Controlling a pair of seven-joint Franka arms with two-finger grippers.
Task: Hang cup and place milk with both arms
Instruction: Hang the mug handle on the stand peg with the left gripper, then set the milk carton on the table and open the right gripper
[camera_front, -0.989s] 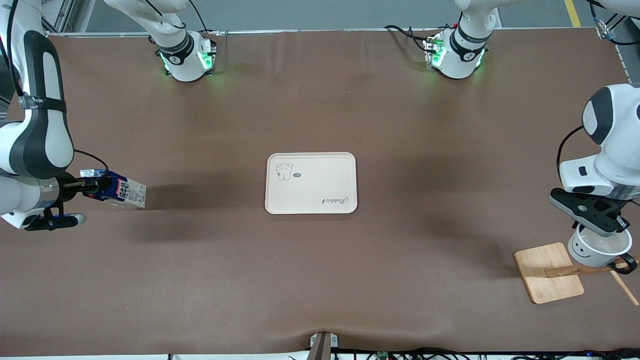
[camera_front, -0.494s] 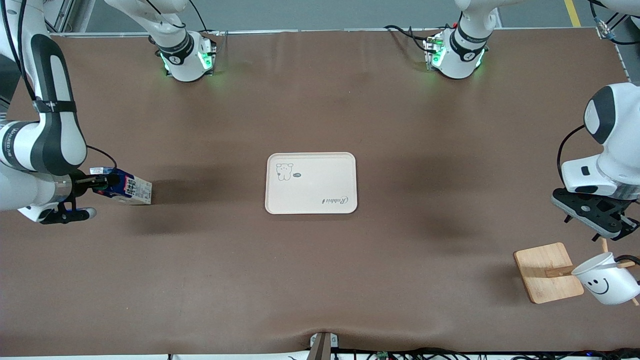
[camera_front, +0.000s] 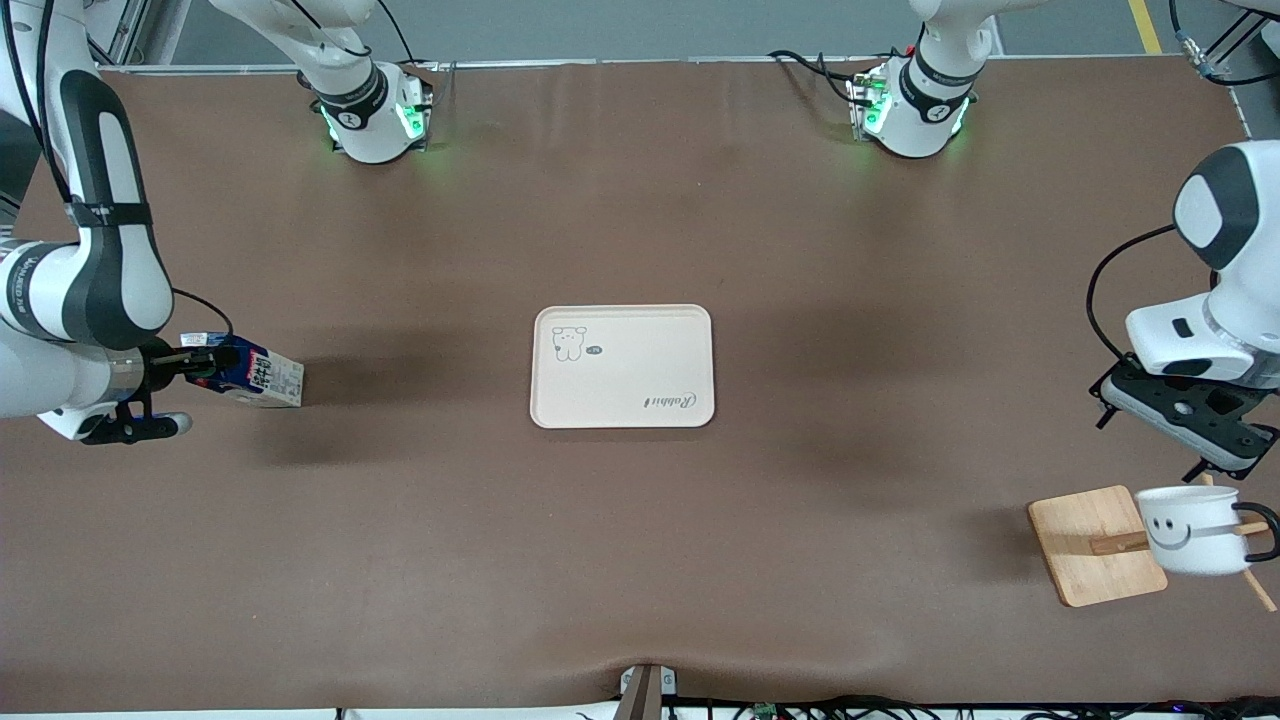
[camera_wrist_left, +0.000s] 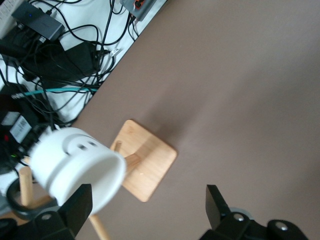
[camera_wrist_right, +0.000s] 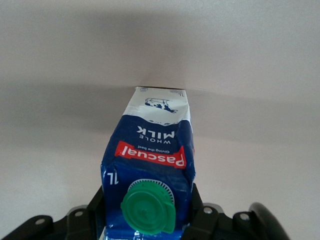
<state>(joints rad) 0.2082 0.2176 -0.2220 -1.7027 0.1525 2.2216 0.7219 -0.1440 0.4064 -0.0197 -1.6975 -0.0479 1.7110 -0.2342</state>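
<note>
A brown worktop (camera_front: 640, 560) carries everything. The cup (camera_front: 1190, 528) hangs on a wooden rack (camera_front: 1100, 545), just below the left pincer (camera_front: 1215, 452), which is spread wide and empty. The right pincer (camera_front: 195, 366) clamps the tilted milk (camera_front: 255, 375) at its top.

one cup (camera_front: 1190, 528), one milk (camera_front: 255, 376), one tray (camera_front: 622, 366), one rack (camera_front: 1098, 544)
</note>
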